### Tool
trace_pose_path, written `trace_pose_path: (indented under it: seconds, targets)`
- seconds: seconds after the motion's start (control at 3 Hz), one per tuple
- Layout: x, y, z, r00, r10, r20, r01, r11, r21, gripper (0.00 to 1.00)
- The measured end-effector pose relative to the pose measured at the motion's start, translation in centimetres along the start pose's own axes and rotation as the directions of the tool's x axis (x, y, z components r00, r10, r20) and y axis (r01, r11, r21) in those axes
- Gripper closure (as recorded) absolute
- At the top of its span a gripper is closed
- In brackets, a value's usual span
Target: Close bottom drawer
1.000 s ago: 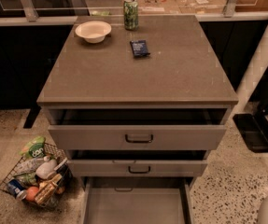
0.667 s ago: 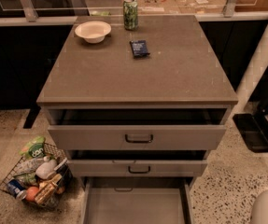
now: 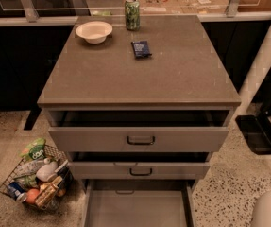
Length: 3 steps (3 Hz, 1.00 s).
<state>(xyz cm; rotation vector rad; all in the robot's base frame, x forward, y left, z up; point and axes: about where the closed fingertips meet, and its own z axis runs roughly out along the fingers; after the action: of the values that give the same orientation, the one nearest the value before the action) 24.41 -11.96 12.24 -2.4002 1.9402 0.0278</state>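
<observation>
The bottom drawer is pulled far out at the base of the taupe-grey cabinet. Its plain grey inside faces up, and its front and handle are cut off by the lower frame edge. The middle drawer and the top drawer each stand slightly open, with dark bar handles showing. My gripper is out of view. Only a pale rounded part of my arm shows at the bottom right corner, to the right of the bottom drawer.
On the cabinet top are a white bowl, a green can and a dark blue packet. A wire basket of groceries sits on the floor at left. A black flat object lies on the floor at right.
The pale arm part at the bottom right has come further into view, moving up and left. The drawers have not moved.
</observation>
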Motion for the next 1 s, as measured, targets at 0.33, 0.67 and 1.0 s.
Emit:
trace_pose_path:
  seconds: [0.33, 0.67, 1.0]
  targets:
    - [-0.4, -1.8, 0.2, 1.0, -0.02, 0.024, 0.018, 0.9983, 0.055, 1.0]
    - [-1.6, -5.7, 0.6, 0.995, -0.075, 0.061, 0.065, 0.9852, 0.159, 1.0]
    - [-1.7, -5.7, 0.6, 0.995, -0.077, 0.062, 0.066, 0.9847, 0.161, 1.0]
